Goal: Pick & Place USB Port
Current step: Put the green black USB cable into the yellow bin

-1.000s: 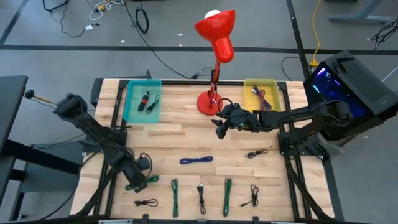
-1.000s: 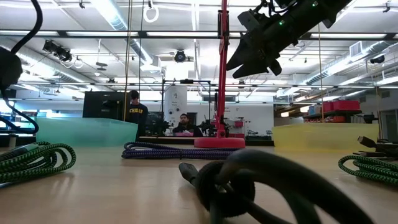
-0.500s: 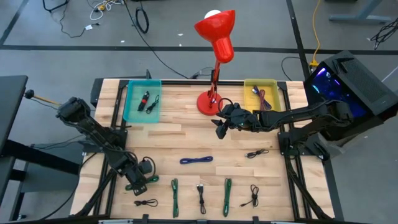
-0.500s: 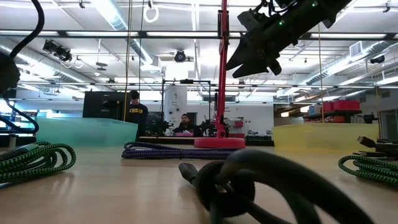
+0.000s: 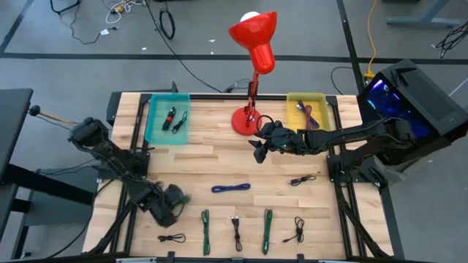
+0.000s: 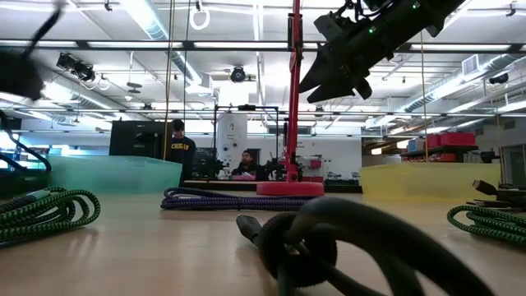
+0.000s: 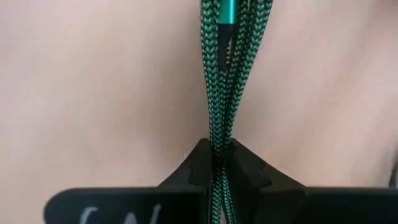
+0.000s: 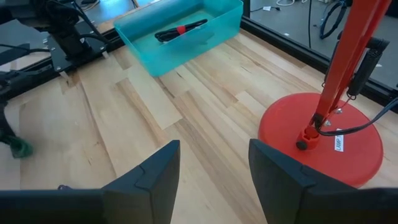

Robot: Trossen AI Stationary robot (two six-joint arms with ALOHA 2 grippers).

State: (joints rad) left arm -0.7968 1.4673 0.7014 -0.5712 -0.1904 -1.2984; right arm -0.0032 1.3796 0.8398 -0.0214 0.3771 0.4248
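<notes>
A green braided cable [image 7: 219,93] is held in the left gripper [image 7: 216,163], whose jaws are pinched shut on the bundled strands at the bottom centre of the left wrist view. In the high view this gripper [image 5: 167,206] is seen at the lower left of the tabletop [image 5: 212,150]. The cable's long axis runs straight up the wrist frame, with its teal plug [image 7: 227,14] at the top edge. The cable is judged light, limp and slightly slippery, so it is best taken at mid-bundle, where it is already gripped. The right gripper [image 8: 212,163] is held high near the lamp [image 5: 255,55] at upper centre, jaws open and empty.
</notes>
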